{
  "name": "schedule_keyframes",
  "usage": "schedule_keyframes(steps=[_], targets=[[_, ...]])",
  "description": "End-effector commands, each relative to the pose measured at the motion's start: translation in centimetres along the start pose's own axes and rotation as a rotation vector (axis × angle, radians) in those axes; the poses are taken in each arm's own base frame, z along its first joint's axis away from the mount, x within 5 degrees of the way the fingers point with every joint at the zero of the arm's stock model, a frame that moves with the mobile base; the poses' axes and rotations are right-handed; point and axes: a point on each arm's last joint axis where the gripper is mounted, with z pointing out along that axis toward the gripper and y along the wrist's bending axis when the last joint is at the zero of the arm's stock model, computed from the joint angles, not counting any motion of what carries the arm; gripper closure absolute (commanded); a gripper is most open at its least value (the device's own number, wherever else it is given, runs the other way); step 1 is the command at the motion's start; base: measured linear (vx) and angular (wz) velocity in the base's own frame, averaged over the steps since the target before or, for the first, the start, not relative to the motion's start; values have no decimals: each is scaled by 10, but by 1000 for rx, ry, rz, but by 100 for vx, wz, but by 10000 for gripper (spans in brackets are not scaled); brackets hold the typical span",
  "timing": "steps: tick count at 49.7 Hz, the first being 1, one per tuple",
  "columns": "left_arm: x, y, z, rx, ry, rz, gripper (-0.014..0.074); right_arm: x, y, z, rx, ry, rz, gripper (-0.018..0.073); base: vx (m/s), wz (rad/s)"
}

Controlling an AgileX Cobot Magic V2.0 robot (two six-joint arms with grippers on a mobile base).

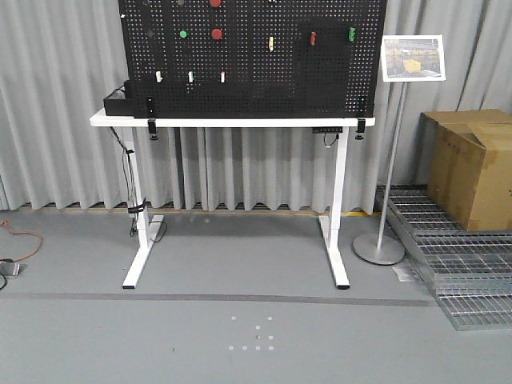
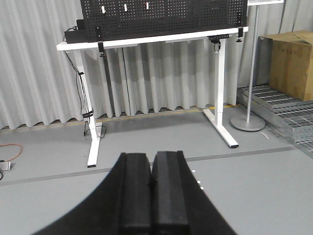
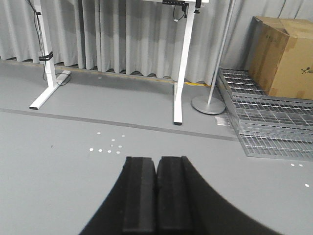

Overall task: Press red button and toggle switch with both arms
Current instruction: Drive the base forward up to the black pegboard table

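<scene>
Facing the pegboard point(image 1: 256, 80) from well apart, the left gripper point(image 2: 152, 157) and right gripper point(image 3: 156, 161) are closed and empty; the red button point(image 1: 217, 34) lies ahead, higher up.

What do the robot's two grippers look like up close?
Both the left gripper and right gripper are matte black: two flat, blocky jaws on a body that flares wide toward the camera. No cables or markings show.

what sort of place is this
Probably a robot test bay or lab: a black pegboard studded with coloured buttons stands on a white table, grey curtains screen the back, and a cardboard box sits by metal floor grates.
</scene>
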Motion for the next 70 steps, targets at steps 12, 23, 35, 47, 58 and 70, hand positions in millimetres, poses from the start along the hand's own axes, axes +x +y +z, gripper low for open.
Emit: schedule_keyframes(steps=[12, 23, 35, 47, 58, 70], targets=[[3, 0, 0, -10, -63, -10, 594, -4, 0, 0, 9, -87, -17, 562, 0, 0], [3, 0, 0, -10, -63, -10, 594, -4, 0, 0, 9, -87, -17, 562, 0, 0], [3, 0, 0, -10, -63, -10, 594, -4, 0, 0, 9, -87, -17, 562, 3, 2], [3, 0, 0, -10, -63, -10, 594, -4, 0, 0, 9, -87, -17, 562, 15, 2], [3, 0, 0, -10, -63, -10, 594, -4, 0, 0, 9, -83, -17, 562, 31, 6], [3, 0, 0, -10, -63, -10, 594, -4, 0, 0, 8, -78, -17, 562, 44, -2]])
